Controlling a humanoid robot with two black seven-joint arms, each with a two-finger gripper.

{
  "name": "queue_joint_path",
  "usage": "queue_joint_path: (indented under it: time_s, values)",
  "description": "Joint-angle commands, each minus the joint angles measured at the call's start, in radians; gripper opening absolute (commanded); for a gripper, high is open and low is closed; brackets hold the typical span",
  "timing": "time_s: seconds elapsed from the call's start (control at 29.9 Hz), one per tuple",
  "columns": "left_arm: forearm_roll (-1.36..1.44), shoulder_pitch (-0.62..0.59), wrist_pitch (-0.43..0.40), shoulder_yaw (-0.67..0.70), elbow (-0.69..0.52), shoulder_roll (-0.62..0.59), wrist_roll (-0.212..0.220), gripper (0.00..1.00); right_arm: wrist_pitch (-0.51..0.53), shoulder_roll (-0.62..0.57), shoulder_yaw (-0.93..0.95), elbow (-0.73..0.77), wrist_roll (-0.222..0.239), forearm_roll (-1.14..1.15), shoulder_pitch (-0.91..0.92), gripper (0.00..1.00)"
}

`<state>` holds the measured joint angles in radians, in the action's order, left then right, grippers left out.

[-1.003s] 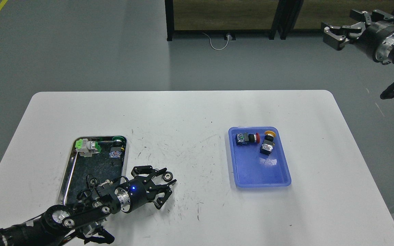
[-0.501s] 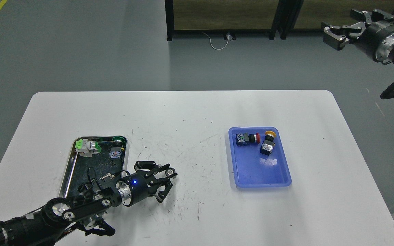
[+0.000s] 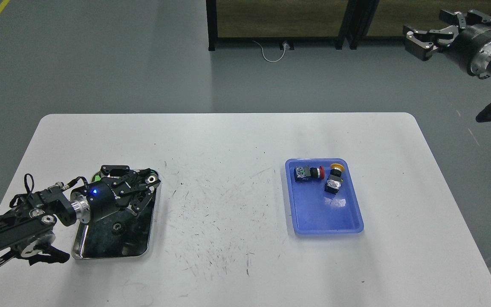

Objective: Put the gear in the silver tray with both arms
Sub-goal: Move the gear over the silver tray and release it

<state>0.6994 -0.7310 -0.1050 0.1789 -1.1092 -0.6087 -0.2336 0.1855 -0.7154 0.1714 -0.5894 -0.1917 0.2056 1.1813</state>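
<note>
The silver tray [image 3: 110, 256] lies at the table's front left. A small dark gear [image 3: 117, 226] lies flat on its dark bottom, near the middle. My left gripper [image 3: 137, 187] hovers over the tray's far half, just beyond the gear, with its fingers closed on another gear. It hides most of the switch parts at the tray's far end. My right gripper [image 3: 425, 36] is raised high at the top right, off the table, open and empty.
A blue plastic tray [image 3: 326, 230] at the table's right middle holds a red push-button [image 3: 311, 172] and a yellow one [image 3: 334, 179] at its far end. The white table [image 3: 237, 140] is scuffed in the middle.
My left gripper carried a gear left from the bare table to over the silver tray and still holds it; another gear lies in the tray. The right gripper shifted only slightly.
</note>
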Motion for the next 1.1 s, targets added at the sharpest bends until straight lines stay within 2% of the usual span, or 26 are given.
queue_joint_path:
  time_s: [0.0, 0.2, 0.53, 1.07]
  values:
    - [0.000, 0.027, 0.001, -0.007, -0.009, -0.037, -0.001, 0.27, 0.000, 0.036, 0.000, 0.023, 0.000, 0.000, 0.004, 0.88]
    - [0.002, 0.085, 0.005, -0.006, 0.014, -0.037, -0.001, 0.28, -0.008, 0.065, 0.000, 0.042, 0.000, 0.000, 0.015, 0.88]
    - [-0.029, 0.102, 0.013, -0.002, 0.062, -0.025, 0.000, 0.29, -0.009, 0.082, -0.007, 0.054, 0.002, 0.000, 0.029, 0.88]
    - [-0.035, 0.111, 0.013, -0.004, 0.111, -0.017, -0.007, 0.48, -0.020, 0.086, -0.009, 0.056, 0.002, 0.000, 0.027, 0.88]
